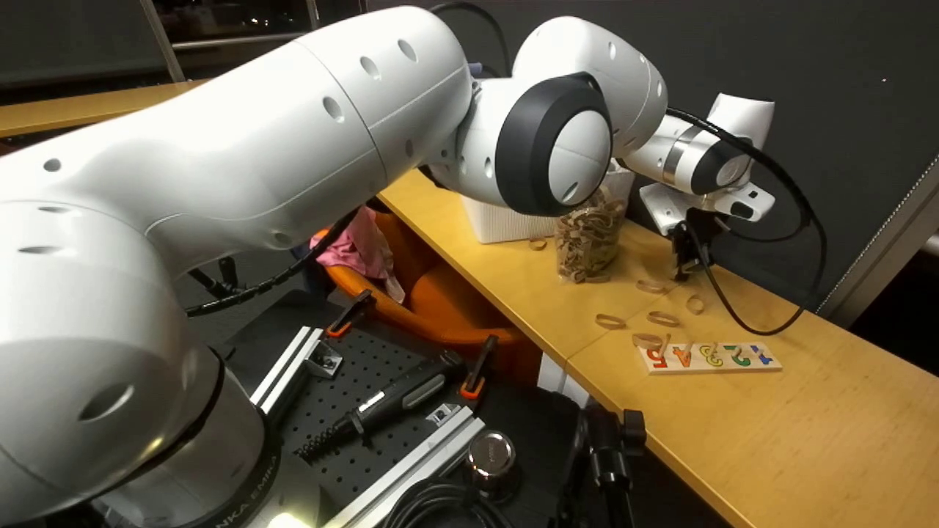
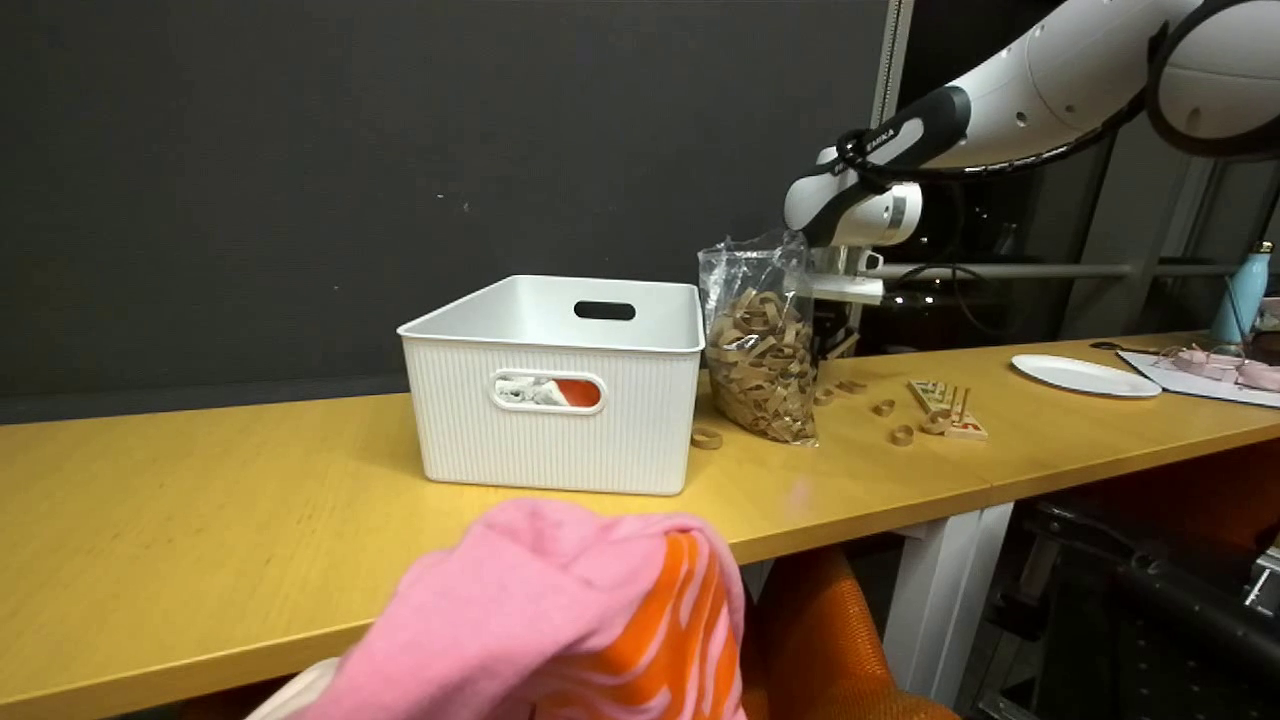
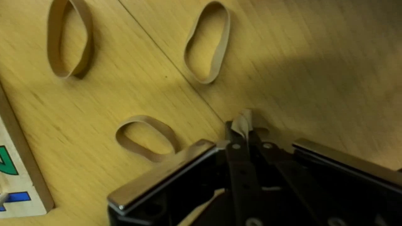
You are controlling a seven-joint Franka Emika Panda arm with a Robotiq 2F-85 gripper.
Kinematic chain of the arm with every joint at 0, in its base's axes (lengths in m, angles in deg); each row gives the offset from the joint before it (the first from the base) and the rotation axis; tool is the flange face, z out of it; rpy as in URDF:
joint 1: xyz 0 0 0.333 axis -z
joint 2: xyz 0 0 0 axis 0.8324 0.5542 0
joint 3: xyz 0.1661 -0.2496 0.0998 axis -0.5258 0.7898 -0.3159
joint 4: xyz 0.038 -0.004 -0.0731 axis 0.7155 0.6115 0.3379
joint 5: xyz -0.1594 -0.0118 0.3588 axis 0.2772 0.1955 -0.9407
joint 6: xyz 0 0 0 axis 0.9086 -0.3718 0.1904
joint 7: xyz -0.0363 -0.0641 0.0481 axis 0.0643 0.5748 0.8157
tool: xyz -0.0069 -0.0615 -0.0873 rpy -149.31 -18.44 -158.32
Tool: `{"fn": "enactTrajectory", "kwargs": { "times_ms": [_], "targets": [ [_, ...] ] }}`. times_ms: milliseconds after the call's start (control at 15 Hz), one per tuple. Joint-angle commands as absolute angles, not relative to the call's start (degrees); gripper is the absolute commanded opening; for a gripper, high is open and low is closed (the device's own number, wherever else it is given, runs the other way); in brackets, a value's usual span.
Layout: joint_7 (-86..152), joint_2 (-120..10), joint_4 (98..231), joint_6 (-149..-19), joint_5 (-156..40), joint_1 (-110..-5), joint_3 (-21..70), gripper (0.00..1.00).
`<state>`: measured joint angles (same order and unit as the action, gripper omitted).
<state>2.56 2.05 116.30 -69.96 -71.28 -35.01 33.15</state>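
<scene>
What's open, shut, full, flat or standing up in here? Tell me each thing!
Fingers, shut on a rubber band
Loose bands, loops open
Clear bag, standing, mostly full
White bin, open on top
Number board, lying flat
Plate, lying flat
Bottle, upright, capped
Pink cloth, draped over the orange chair

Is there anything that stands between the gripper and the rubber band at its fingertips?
Nothing visible does: in the wrist view, the gripper pinches the rubber band directly; a loose band lies apart on the table.
</scene>
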Motion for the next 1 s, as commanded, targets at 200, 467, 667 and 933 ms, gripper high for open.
{"fn": "enactTrajectory", "kwargs": {
  "times_ms": [200,467,667,933],
  "targets": [
    [2.08,-9.76,130.28,-76.08,-69.15,-39.60,36.99,0.01],
    [0.80,-17.54,139.60,-85.64,-67.03,-44.82,41.12,0.01],
    [-0.19,-23.21,147.06,-94.55,-65.20,-49.98,44.69,0.01],
    [-0.62,-30.38,157.65,-106.48,-61.50,-58.31,49.22,0.01]
  ]
}}
